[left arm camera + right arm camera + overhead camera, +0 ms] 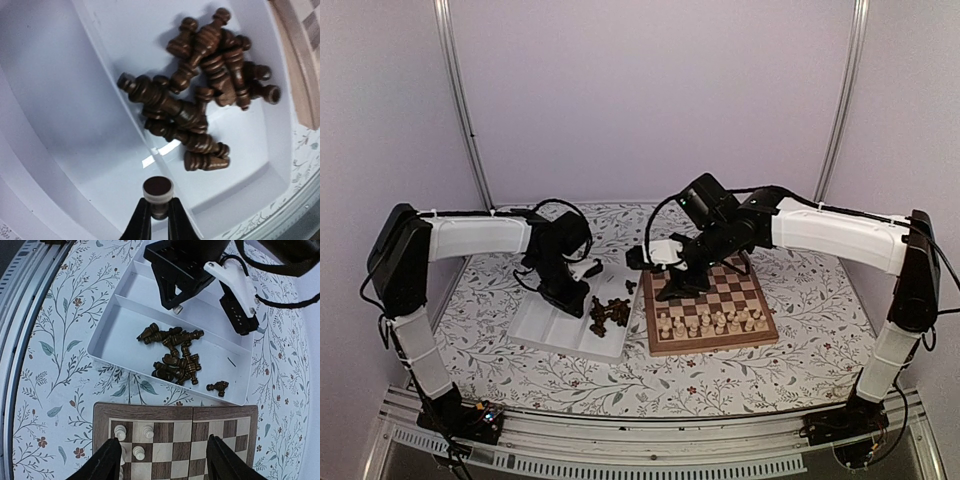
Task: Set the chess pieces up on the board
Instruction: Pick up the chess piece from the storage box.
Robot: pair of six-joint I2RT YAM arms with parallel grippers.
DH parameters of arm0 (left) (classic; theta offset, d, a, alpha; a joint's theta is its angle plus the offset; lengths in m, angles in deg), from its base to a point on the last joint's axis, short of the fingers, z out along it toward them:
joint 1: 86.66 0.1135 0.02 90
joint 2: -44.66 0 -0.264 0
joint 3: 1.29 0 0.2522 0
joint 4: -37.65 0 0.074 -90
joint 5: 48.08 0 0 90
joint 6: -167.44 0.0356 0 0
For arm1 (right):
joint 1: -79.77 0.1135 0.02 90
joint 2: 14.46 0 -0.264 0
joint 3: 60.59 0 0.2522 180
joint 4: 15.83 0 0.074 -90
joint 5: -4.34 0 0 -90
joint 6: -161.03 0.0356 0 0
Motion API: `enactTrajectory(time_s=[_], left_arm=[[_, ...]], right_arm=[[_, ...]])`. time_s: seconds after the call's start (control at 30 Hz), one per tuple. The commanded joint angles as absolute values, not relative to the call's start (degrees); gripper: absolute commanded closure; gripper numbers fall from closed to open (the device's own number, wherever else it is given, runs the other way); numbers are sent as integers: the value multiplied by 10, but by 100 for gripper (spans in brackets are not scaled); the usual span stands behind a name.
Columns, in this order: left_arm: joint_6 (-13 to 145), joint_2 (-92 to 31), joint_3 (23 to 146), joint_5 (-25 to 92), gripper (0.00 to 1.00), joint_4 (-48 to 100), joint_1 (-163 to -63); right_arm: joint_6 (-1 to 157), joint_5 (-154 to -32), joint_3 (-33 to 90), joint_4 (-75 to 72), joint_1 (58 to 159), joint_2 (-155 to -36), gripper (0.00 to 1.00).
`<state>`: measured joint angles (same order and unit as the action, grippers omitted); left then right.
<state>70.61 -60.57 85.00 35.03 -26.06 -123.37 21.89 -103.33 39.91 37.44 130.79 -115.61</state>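
Toward the near edge of the floral surface (490,345), right of centre, lay the chessboard (712,346), with cream pieces (705,322) lined along its two nearest rows. Just left of it sat the white tray (545,325). The dark pieces (200,105) lay heaped in the compartment beside the board, and one stray dark piece (218,386) lay apart near the tray's corner. Over the empty compartment next to that one the left claw (159,212) was clamped on a held cream piece (158,188), seen only base-on, so its kind could not be told. Farther back, the right claw (164,460) hung over the board, fingers apart with nothing between them. Its arm hid the board's far rows from above, and the right wrist view cut the board off.
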Motion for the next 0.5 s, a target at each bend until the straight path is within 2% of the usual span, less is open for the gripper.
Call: enactTrajectory(time_s=[0.0,0.47], left_arm=[[725,-567,888,252,90,-284,-1234],[740,-544,924,57,90,-280,-1235]], right_arm=[[187,-1028,442,369,1334,-1190,39],[160,-973,482,338,1402,-1244,39]])
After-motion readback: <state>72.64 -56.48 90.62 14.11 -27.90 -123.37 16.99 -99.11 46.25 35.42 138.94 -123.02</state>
